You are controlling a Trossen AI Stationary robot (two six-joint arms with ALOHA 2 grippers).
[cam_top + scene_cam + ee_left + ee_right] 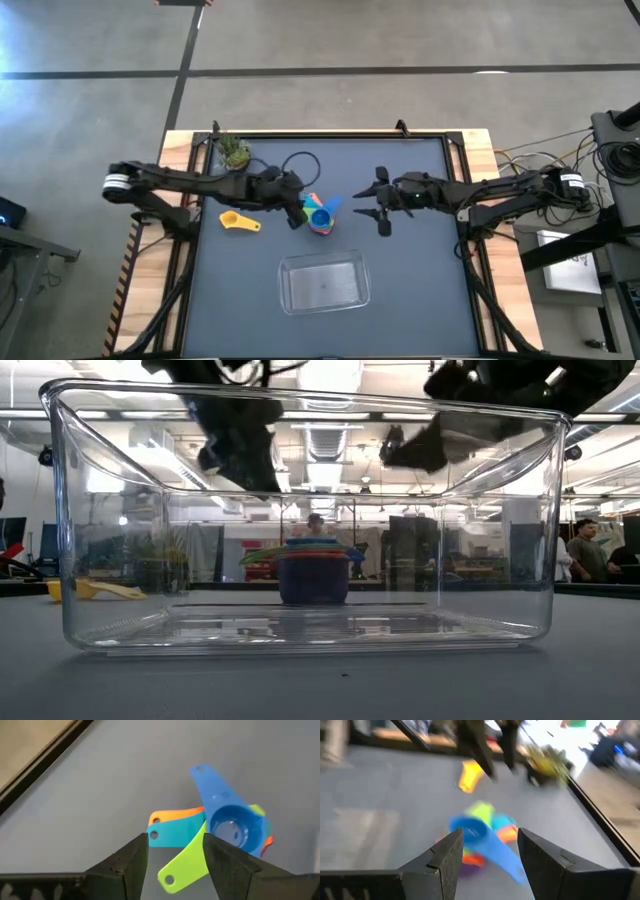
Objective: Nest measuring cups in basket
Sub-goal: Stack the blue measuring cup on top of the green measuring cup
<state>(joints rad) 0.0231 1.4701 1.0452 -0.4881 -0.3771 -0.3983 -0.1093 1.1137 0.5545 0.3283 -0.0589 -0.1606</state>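
Left gripper (297, 212): jaws parted with nothing between them, hanging just over the cup stack on its plant-ward side; in its wrist view the green handle lies in the gap but looks to be below the fingers (131, 862), not pinched.
Right gripper (380, 207): parted and empty too, near the stack on the opposite side, pointing at it.
Stack (320, 214): nested cups on the mat, blue cup (232, 827) on top with its handle sticking away; green handle (186, 861), teal handle (172, 830) and orange handle (175, 814) fan out beneath. Red and purple edges seem to show low down in the right wrist view, too blurred to be sure.
Yellow cup (239, 222): alone on the mat, beyond the left gripper from the stack, not nested.
Basket (323, 281): clear, nothing in it, a little apart from the stack on the near side of the table.
Plant (234, 152): at the far edge, well away from the stack.
Standing: most cups nested, but outside the basket; yellow left out.
Risk, tipping: splayed handles sit close under the left fingers; a careless move could catch one and spill the stack.
Risk, lifting: gripping only the top cup would likely pull it free and leave the rest.
Risk, crowding: both grippers flank the stack and could bump.
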